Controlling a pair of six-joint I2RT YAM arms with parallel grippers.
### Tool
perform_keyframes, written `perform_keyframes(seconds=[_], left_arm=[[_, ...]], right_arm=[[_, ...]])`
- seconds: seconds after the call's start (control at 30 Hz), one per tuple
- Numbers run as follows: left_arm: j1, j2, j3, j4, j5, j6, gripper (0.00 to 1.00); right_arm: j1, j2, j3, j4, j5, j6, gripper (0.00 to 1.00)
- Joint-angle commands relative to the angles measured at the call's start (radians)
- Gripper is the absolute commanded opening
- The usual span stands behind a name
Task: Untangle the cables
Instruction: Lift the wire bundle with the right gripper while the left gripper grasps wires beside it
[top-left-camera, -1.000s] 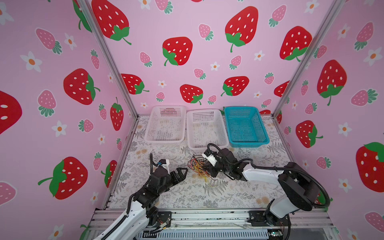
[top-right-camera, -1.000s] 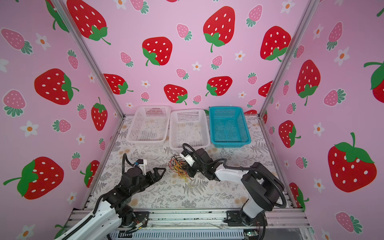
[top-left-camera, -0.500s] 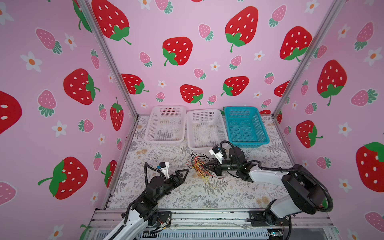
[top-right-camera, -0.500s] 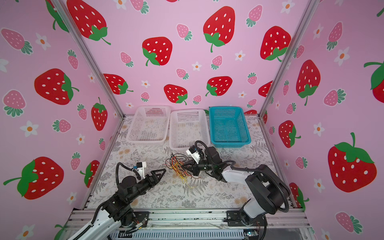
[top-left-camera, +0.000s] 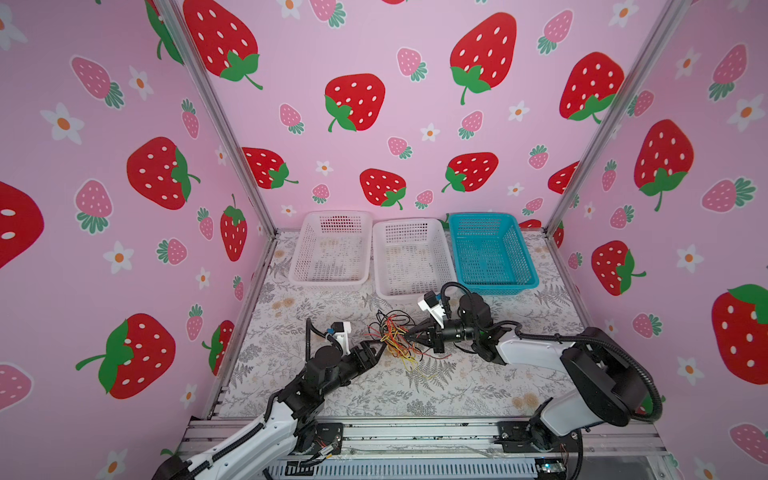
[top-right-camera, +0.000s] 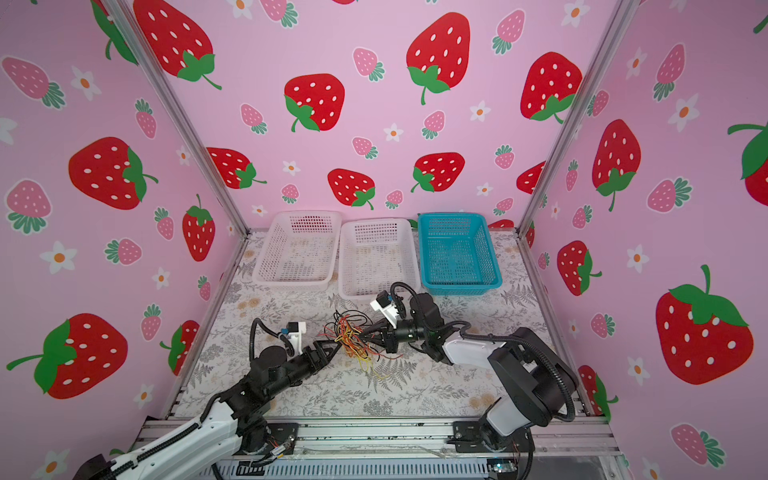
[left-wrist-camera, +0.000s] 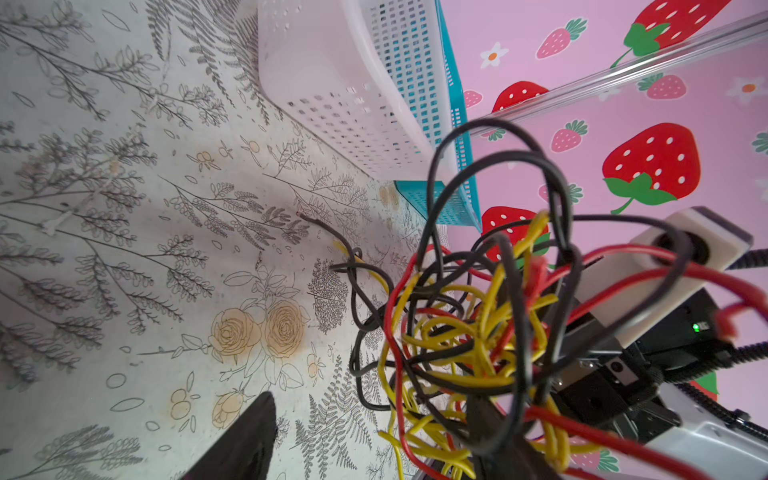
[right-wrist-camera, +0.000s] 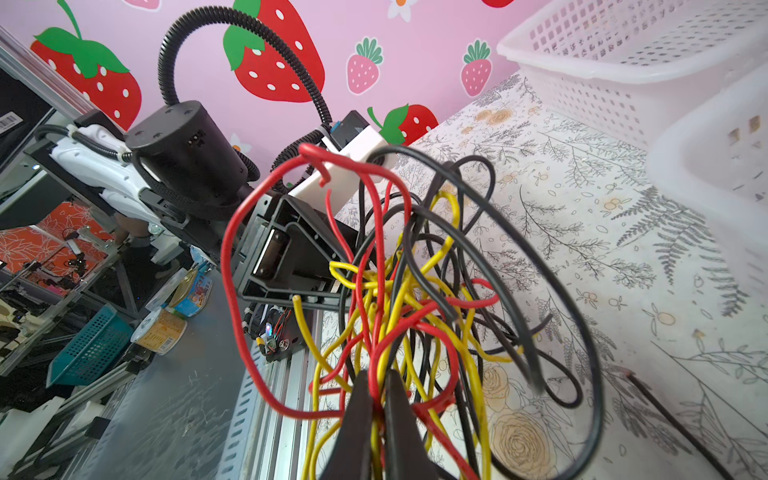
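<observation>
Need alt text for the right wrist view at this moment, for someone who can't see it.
The right tool, shut, pinches red and yellow strands of a tangle of black, yellow and red cables over the floral table. The left arm shows behind the tangle, and two white baskets stand nearby.

The whole table (top-left-camera: 478, 382) is being viewed from high at the front, facing the back wall (top-left-camera: 299, 54), in both top views. The cables (left-wrist-camera: 457, 332) are being framed at close range by both wrist cameras, from opposite sides.
</observation>
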Motion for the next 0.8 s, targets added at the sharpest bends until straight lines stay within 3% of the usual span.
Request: perform_keyframes(seconds=[0.0,0.3,0.77], left_arm=[[-0.039,0.063,0.079,0.120,-0.014,0.027,0.71],[-0.089,0.149,0.111,0.185,-0.064,0.048,0.58],[-0.093,0.093,0.126,0.143,-0.094,0.079,0.22]], right_arm=[[-0.001,0.009,0.007,0.062,-0.043,0.017,0.00],[-0.001,0.031,0.015,0.072,-0.072,0.048,0.00],[0.013,0.098,0.061,0.042,-0.116,0.071,0.00]])
